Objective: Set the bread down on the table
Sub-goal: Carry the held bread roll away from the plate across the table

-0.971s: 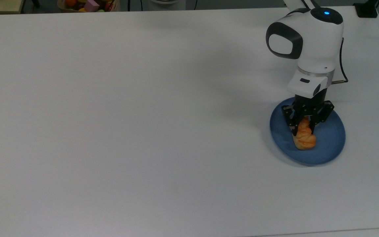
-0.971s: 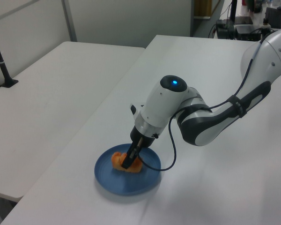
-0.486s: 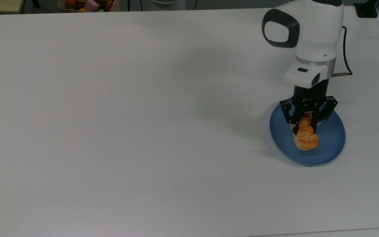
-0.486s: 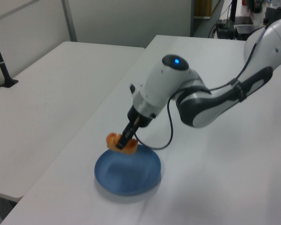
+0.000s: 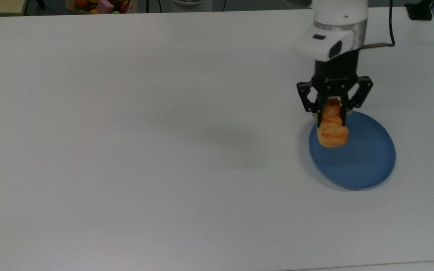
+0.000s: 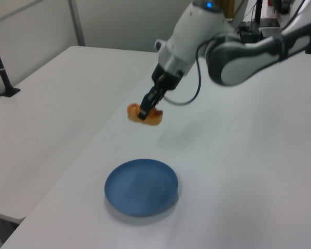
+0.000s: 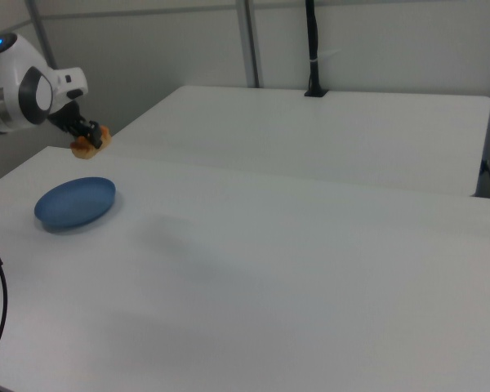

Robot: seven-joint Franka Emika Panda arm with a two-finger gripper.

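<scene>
Now gripper (image 5: 331, 116) clamped on bread (image 5: 332, 130), well above blue plate (image 5: 364, 162) and table (image 5: 145, 131); bread's far end seemingly hidden between fingers.

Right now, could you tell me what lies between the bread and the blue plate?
Nothing: in the left view the gripper holds the bread above the blue plate.
</scene>
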